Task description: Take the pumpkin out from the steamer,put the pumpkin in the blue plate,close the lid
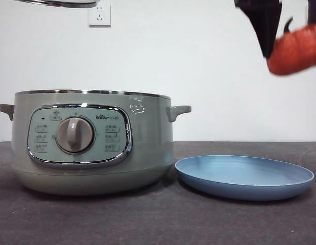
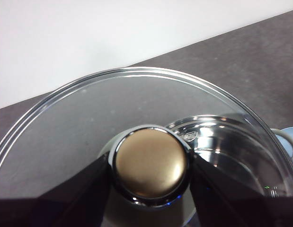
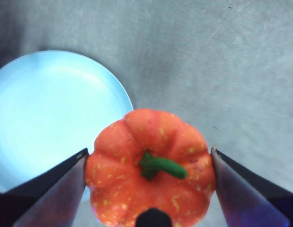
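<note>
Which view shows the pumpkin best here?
The right wrist view: the whole pumpkin shows from above, stem included, clamped in the right gripper. The front view cuts it off at the picture's edge; the left wrist view shows none of it.

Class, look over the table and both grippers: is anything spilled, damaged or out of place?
Nothing stands out. The steamer sits upright and open, the blue plate lies flat beside it, the right gripper holds the pumpkin aloft, the left gripper holds the lid.

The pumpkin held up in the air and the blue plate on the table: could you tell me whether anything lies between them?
Nothing: in the front view only bare wall shows between the pumpkin, gripped by the right tool, and the blue plate.
</note>
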Controlling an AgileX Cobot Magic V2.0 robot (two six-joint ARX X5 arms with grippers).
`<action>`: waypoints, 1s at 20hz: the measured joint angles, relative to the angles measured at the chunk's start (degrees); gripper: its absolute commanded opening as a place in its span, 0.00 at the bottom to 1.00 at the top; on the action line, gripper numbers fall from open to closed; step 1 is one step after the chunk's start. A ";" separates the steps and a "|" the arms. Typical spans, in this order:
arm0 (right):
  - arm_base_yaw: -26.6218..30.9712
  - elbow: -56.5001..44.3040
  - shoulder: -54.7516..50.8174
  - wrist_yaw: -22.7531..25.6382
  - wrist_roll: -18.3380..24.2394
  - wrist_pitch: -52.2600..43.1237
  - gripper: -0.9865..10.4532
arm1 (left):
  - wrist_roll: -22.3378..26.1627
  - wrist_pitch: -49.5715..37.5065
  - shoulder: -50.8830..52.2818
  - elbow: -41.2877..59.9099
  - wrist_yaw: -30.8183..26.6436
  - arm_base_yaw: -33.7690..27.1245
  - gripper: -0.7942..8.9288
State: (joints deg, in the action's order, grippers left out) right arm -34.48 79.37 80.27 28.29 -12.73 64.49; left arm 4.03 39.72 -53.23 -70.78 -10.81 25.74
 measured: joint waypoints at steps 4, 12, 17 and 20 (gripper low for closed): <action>0.02 -15.65 -3.06 -2.97 -0.07 -18.47 0.09 | 0.00 -1.88 -0.96 0.00 1.05 0.00 0.07; 2.47 -24.00 2.71 -17.55 5.22 -38.88 0.09 | 0.02 -2.21 -1.07 0.00 3.65 0.04 0.07; 6.40 -24.02 9.31 -23.76 6.32 -40.50 0.11 | 0.02 -2.23 -1.07 0.00 3.72 0.04 0.07; 7.50 -24.11 11.28 -25.20 6.34 -40.13 0.38 | 0.02 -2.23 -1.07 0.00 3.69 0.04 0.07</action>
State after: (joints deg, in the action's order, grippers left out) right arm -26.98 55.27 91.55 3.09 -6.39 24.36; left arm 4.05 37.50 -54.30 -70.78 -7.11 25.78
